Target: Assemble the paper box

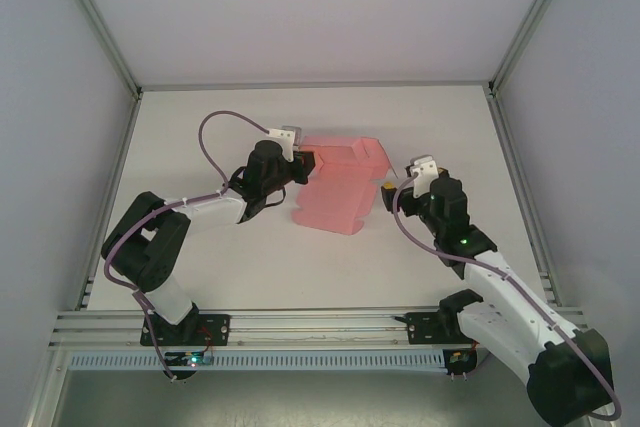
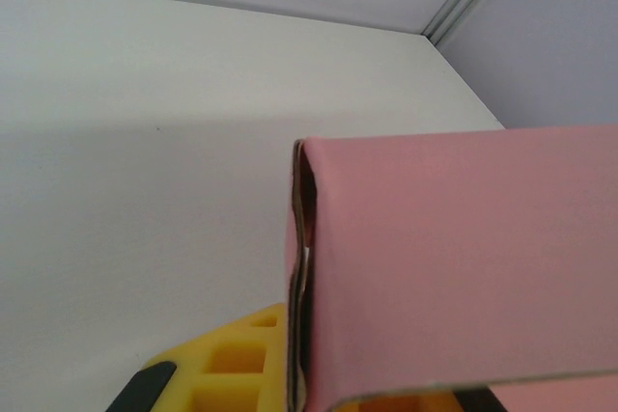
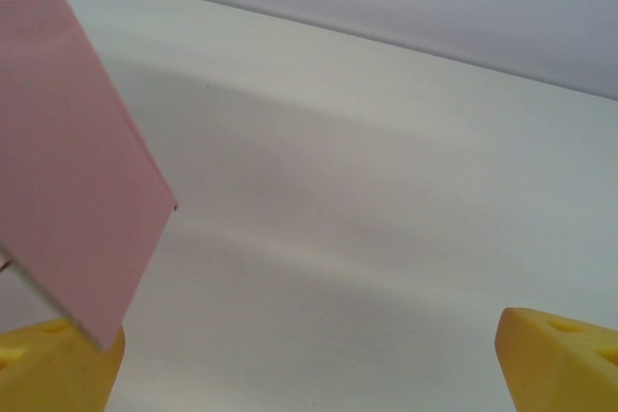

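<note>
gripping, left pincer [image 1: 303, 161]: pressed together on the left edge of the paper box [image 1: 335, 187].
box place: centre of the top view, over the table [image 1: 250, 127], between the pincers.
right pincer [image 1: 388, 190]: spread wide, just beside the box's right edge, holding nothing.
risk: card pinched on one side only could sag, twist or slip; a push from the right may crush the folds.
long axis: top to bottom of frame, slightly leaning; flap end toward the top.
</note>
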Robot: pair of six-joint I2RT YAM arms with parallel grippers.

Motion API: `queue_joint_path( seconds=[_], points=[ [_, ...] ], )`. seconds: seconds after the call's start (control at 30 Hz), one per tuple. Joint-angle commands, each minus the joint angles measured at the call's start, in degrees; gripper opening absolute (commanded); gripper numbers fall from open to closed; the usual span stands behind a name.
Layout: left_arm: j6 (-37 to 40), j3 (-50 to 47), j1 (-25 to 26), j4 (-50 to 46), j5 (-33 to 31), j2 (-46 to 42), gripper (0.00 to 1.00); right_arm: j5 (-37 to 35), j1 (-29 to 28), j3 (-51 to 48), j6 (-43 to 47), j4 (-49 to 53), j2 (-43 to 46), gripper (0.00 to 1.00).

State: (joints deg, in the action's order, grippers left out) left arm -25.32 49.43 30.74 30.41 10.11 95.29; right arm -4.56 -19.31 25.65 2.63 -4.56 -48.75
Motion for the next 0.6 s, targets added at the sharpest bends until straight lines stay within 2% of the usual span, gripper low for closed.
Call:
queue_joint_path(
  seconds=[0.0, 0.37, 0.57],
  points=[
    [2.1, 1.4, -0.2, -1.4, 1.5, 0.1, 0.01, 2.1, 0.6, 2.3, -1.6, -3.4, -1.2, 0.98],
    [3.4, 1.4, -0.2, -2.5, 4.8, 0.8, 0.01, 1.0, 0.7, 3.8, -1.6, -7.4, -3.2, 0.98],
    [2.4, 2.1, -0.2, -2.4, 6.3, 1.6, 0.01, 5.8, 0.4, 4.6, -1.5, -9.5, -6.4, 0.98]
  ],
)
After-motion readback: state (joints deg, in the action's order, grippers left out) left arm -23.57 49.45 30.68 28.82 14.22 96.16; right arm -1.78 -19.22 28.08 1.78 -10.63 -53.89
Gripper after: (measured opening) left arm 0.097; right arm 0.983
